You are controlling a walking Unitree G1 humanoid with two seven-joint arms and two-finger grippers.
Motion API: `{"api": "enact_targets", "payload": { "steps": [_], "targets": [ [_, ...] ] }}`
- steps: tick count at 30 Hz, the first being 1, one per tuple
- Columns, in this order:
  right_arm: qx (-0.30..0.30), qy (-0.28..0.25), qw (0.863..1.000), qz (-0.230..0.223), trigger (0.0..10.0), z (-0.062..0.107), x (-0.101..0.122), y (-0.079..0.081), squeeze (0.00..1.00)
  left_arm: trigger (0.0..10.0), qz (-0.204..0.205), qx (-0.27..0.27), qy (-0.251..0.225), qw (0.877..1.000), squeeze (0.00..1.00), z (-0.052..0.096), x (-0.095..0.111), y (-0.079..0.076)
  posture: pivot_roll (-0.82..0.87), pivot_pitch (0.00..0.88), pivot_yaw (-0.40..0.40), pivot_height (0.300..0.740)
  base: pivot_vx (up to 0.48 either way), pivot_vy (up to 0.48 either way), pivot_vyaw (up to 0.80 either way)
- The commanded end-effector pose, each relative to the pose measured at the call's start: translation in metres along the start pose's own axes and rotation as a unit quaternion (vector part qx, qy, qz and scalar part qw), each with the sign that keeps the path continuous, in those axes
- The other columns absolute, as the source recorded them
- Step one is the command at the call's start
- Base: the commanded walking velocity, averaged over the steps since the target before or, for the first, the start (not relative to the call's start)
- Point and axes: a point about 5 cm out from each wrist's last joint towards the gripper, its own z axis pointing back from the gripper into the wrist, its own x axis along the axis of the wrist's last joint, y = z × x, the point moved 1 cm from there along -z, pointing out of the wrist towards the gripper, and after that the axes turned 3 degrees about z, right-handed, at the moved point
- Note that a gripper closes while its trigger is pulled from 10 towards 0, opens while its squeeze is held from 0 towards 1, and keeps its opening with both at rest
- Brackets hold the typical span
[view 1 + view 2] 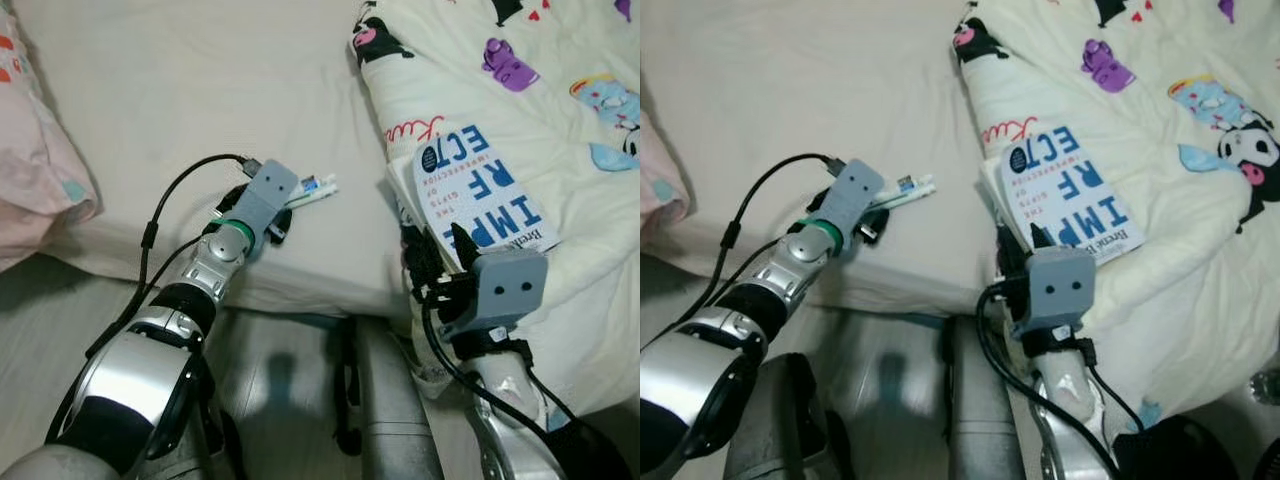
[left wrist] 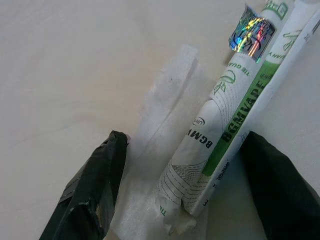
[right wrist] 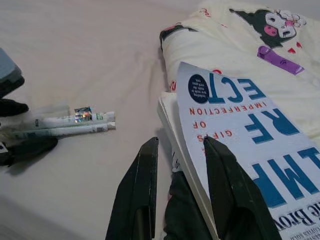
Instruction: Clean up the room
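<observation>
**Two grippers, two pickups on the bed**

Two arms reach onto the bed at once. Left gripper [image 2: 182,200] sits low on the bed sheet [image 1: 200,90], fingers spread to either side of a white-and-green tube package [image 2: 225,125] printed "BGMVAPE", with a holographic sticker near its far end. A thin strip of clear wrapper [image 2: 160,115] lies flat just beside the package, between it and one finger [image 2: 95,185]. Fingers not yet closed on anything; both pads appear to rest on the sheet.

Key relation: the package's long axis runs out along the gripper's own line of reach, away from the wrist, so the fingers flank its near end across the narrow width. A straight close should catch it; the left arm is plainly the nearer one. The package looks light and slippery, and the wrapper may get pinched along with it.

Right gripper [image 3: 177,190] is at the book [image 1: 478,190], white cover with blue lettering, which rests on the cartoon-print comforter [image 1: 560,100] near the bed's edge. One finger lies over the cover's corner, the other beside the page edge. Whether they actually clamp the book, I cannot tell.

Pink pillow [image 1: 35,170] at far left. Grey floor [image 1: 270,370] below the mattress edge.
</observation>
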Motion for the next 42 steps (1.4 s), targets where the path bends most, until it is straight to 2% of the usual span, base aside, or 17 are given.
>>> {"api": "enact_targets", "payload": {
  "steps": [1, 3, 4, 5, 6, 14, 25, 30, 31, 32, 33, 34, 36, 37, 38, 39, 42],
  "targets": [
    [-0.002, 0.022, 1.0, -0.004, 10.0, 0.008, -0.003, -0.001, 0.0, 10.0, -0.02, -0.002, 0.043, 0.999, 0.0, 0.006, -0.024, -0.011, -0.44, 0.472, -0.004, 0.575, 0.0, 0.0, 0.0],
    [-0.001, 0.026, 1.0, -0.004, 10.0, 0.01, -0.002, -0.001, 0.0, 10.0, -0.027, 0.004, 0.045, 0.999, 0.0, 0.006, -0.025, -0.012, -0.45, 0.474, -0.005, 0.575, 0.0, 0.0, 0.0],
    [0.0, 0.03, 1.0, -0.005, 10.0, 0.012, -0.001, 0.0, 0.0, 3.5, -0.032, 0.011, 0.054, 0.998, 0.0, 0.007, -0.029, -0.013, -0.45, 0.481, -0.01, 0.575, 0.0, 0.0, 0.0],
    [0.0, 0.03, 1.0, -0.005, 10.0, 0.012, -0.001, 0.0, 0.0, 3.5, -0.032, 0.011, 0.054, 0.998, 0.0, 0.007, -0.029, -0.013, -0.45, 0.481, -0.01, 0.575, 0.0, 0.0, 0.0],
    [0.002, 0.034, 0.999, -0.007, 10.0, 0.013, -0.001, 0.001, 0.0, 0.0, -0.032, 0.015, 0.068, 0.997, 0.0, 0.008, -0.033, -0.014, -0.45, 0.483, -0.012, 0.575, 0.0, 0.0, 0.0],
    [0.001, 0.051, 0.999, -0.011, 10.0, 0.015, -0.001, 0.002, 0.0, 0.0, -0.015, 0.034, 0.107, 0.994, 0.0, 0.012, -0.048, -0.009, -0.45, 0.474, -0.011, 0.575, 0.0, 0.0, 0.0],
    [-0.007, 0.049, 0.999, -0.014, 10.0, 0.003, -0.005, 0.002, 0.0, 0.0, 0.034, 0.076, 0.115, 0.99, 0.0, 0.014, -0.052, 0.012, -0.39, 0.409, 0.029, 0.575, 0.0, 0.0, 0.0],
    [-0.007, 0.047, 0.999, -0.015, 10.0, 0.0, -0.006, 0.002, 0.0, 0.0, 0.046, 0.081, 0.114, 0.989, 0.0, 0.014, -0.053, 0.015, -0.38, 0.394, 0.04, 0.575, 0.0, 0.0, 0.0],
    [-0.008, 0.042, 0.999, -0.018, 10.0, -0.004, -0.007, 0.004, 0.0, 0.0, 0.076, 0.083, 0.106, 0.988, 0.0, 0.015, -0.053, 0.018, -0.33, 0.345, 0.064, 0.575, 0.0, 0.0, 0.0],
    [-0.008, 0.042, 0.999, -0.018, 10.0, -0.004, -0.007, 0.004, 0.0, 0.0, 0.076, 0.083, 0.106, 0.988, 0.0, 0.015, -0.053, 0.018, -0.33, 0.345, 0.064, 0.575, 0.0, 0.0, 0.0],
    [-0.009, 0.037, 0.999, -0.021, 10.0, -0.009, -0.009, 0.005, 0.0, 0.0, 0.12, 0.073, 0.072, 0.987, 0.0, 0.014, -0.046, 0.018, -0.29, 0.307, 0.075, 0.575, 0.0, 0.0, 0.0],
    [-0.009, 0.037, 0.999, -0.021, 10.0, -0.009, -0.009, 0.005, 0.0, 0.0, 0.12, 0.073, 0.072, 0.987, 0.0, 0.014, -0.046, 0.018, -0.29, 0.307, 0.075, 0.575, 0.0, 0.0, 0.0],
    [-0.011, 0.033, 0.999, -0.025, 10.0, -0.015, -0.011, 0.006, 0.0, 0.0, 0.154, 0.064, 0.036, 0.985, 0.0, 0.013, -0.038, 0.019, -0.26, 0.276, 0.082, 0.575, 0.0, 0.0, 0.0],
    [-0.015, 0.032, 0.999, -0.033, 10.0, -0.019, -0.013, 0.006, 0.0, 4.0, 0.181, 0.054, -0.03, 0.982, 0.0, 0.016, -0.023, 0.018, -0.23, 0.249, 0.084, 0.575, 0.0, 0.0, 0.0],
    [-0.023, 0.037, 0.998, -0.055, 10.0, -0.023, -0.018, 0.005, 0.0, 10.0, 0.194, 0.049, -0.129, 0.971, 0.0, 0.035, 0.003, 0.015, -0.2, 0.209, 0.082, 0.575, 0.0, 0.0, 0.0],
    [-0.023, 0.037, 0.998, -0.055, 10.0, -0.023, -0.018, 0.005, 0.0, 10.0, 0.194, 0.049, -0.129, 0.971, 0.0, 0.035, 0.003, 0.015, -0.2, 0.209, 0.082, 0.575, 0.0, 0.0, 0.0],
    [-0.023, 0.045, 0.997, -0.062, 10.0, -0.026, -0.025, 0.006, 0.0, 10.0, 0.188, 0.06, -0.171, 0.965, 0.0, 0.058, 0.013, 0.008, -0.17, 0.158, 0.072, 0.575, 0.0, 0.0, 0.0]
  ]
}}
